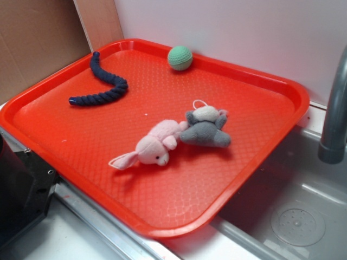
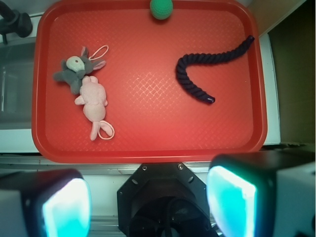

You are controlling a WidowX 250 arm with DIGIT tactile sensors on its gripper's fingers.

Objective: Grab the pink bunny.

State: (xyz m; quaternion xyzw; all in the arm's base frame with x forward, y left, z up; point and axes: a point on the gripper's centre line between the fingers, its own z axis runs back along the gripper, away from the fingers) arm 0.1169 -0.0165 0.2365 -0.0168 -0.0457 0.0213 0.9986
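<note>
Hovering claw point(image 2: 148, 197), fingers apart, off pink bunny point(image 2: 94, 101)

1. Both views are bright and evenly lit, with soft, diffuse light.
2. In the exterior view the red tray point(image 1: 260, 146) shows a pale sheen along its raised rim, and the toys cast only faint, short shadows.
3. The exterior view is slightly soft overall; the pipe point(image 1: 336, 108) at the right edge is blurred.
4. In the wrist view the tray point(image 2: 148, 143) is fairly sharp, but the two fingers point(image 2: 237, 202) at the bottom are out of focus and glow cyan.
5. The wrist view's upper left corner is not washed out by glare.
</note>
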